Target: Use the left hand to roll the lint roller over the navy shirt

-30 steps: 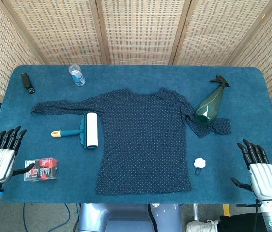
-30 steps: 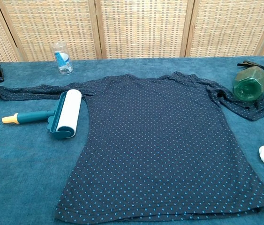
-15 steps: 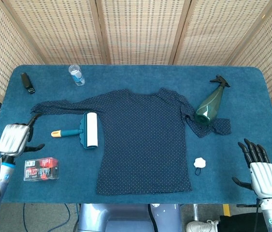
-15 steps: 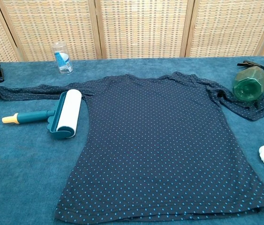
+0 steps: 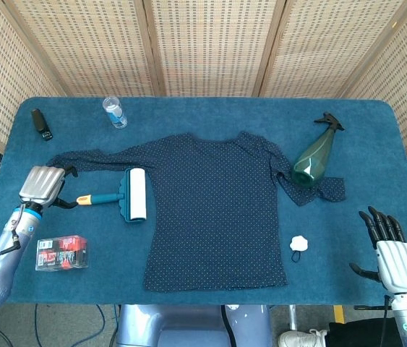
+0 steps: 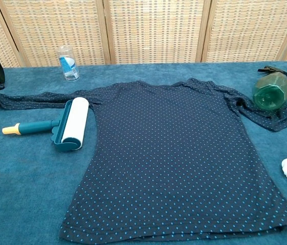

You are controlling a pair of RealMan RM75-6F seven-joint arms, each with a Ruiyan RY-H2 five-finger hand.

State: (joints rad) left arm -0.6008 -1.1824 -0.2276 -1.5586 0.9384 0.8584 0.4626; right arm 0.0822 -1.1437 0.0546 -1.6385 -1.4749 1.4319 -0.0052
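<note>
Rolling has not begun: lint roller [image 5: 131,195] lies on the table at the navy shirt's [image 5: 214,217] 9 o'clock edge. Left hand [image 5: 42,184], empty with fingers apart, hovers by its handle; right hand [image 5: 395,264] hovers open at 4 o'clock.

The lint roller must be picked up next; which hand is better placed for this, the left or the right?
The left. The left hand is open beside the yellow end of the lint roller handle. The right hand is at the opposite table edge, with the navy shirt between it and the roller.
</note>
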